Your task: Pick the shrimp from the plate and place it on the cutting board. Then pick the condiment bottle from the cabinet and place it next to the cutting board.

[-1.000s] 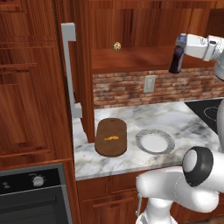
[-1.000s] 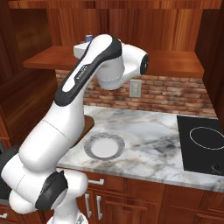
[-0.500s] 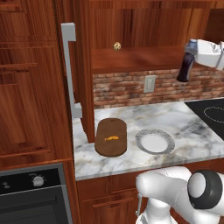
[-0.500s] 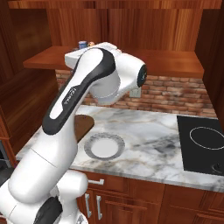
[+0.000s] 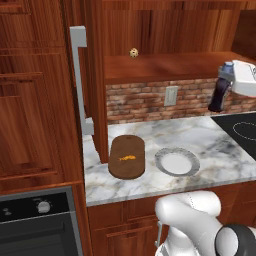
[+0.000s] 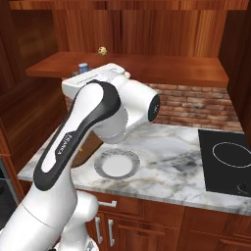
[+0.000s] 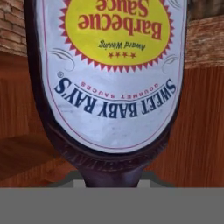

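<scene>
The dark condiment bottle (image 5: 219,93) with a pale cap hangs upright in the air in front of the brick wall, to the right of the plate. My gripper (image 5: 234,80) is shut on its upper part. In the hand view its light label (image 7: 109,65) reads upside down. The bottle's cap (image 6: 84,67) peeks out behind my arm in the right base view. The tiny orange shrimp (image 5: 126,158) lies on the dark brown cutting board (image 5: 127,170). The plate (image 5: 176,152) (image 6: 116,154) sits bare just right of the board. The cabinet shelf (image 5: 170,65) runs above.
A small beige ball (image 5: 133,52) (image 6: 102,50) rests on the shelf. A black cooktop (image 5: 242,129) (image 6: 225,162) covers the counter's right end. A tall panelled door with a grey handle (image 5: 79,75) stands left of the board. An oven (image 5: 35,220) sits below left.
My gripper has carried the bottle to the right and downward, away from the cabinet shelf. The shrimp, board and plate have stayed put.
</scene>
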